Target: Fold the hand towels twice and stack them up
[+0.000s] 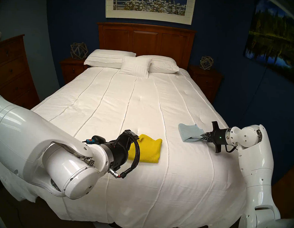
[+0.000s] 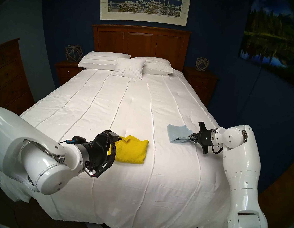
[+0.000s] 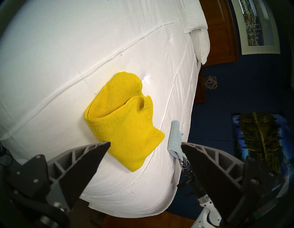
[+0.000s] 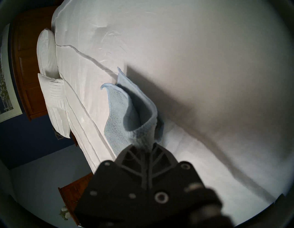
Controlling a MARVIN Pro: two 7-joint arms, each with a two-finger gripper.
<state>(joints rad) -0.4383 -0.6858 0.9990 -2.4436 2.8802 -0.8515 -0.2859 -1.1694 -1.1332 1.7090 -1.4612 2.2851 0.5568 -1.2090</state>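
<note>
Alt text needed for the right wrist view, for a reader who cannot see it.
The right hand, fingers closed, pinches the near end of a pale blue towel, whose loosely folded layers gape open on the white bedspread. White pillows and a wooden headboard lie at the tilted frame's left edge.

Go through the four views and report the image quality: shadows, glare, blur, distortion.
Head views: sharp, evenly lit, fisheye bowing the bedspread, dark rim at the corners. Left wrist: sharp on the yellow towel, a small glare spot on the bedspread beside it. Right wrist: dimmer and softer, the right gripper blurred up close, a broad grey shadow beyond the blue towel.
</note>
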